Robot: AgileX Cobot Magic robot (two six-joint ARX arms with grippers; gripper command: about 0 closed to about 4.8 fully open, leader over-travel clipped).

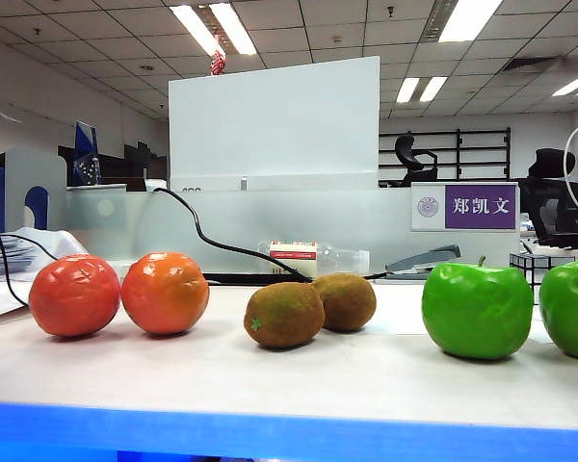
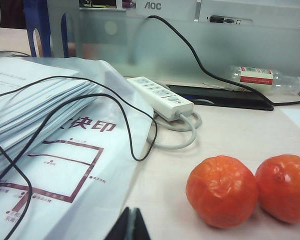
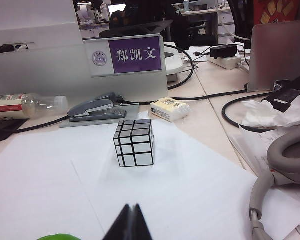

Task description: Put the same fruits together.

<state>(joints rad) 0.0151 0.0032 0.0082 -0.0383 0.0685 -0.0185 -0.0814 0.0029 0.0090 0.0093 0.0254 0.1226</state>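
Two glossy oranges point(image 1: 75, 295) point(image 1: 166, 292) sit side by side at the table's left. Two brown kiwis point(image 1: 284, 315) point(image 1: 347, 300) touch each other in the middle. Two green apples point(image 1: 477, 310) point(image 1: 572, 308) stand at the right. Neither arm shows in the exterior view. In the left wrist view my left gripper point(image 2: 130, 216) is shut and empty, with both oranges point(image 2: 222, 190) point(image 2: 285, 187) resting on the table a little ahead of it and apart from it. My right gripper point(image 3: 131, 212) is shut and empty over white paper, with a green apple edge point(image 3: 57, 236) beside it.
A stack of papers in a plastic bag point(image 2: 50, 145) with a black cable lies near the left gripper, a white power strip point(image 2: 160, 95) beyond. A black-and-white cube point(image 3: 134, 142), a stapler point(image 3: 95, 108), a plastic bottle point(image 3: 25, 106) and grey headphones point(image 3: 285, 165) surround the right gripper.
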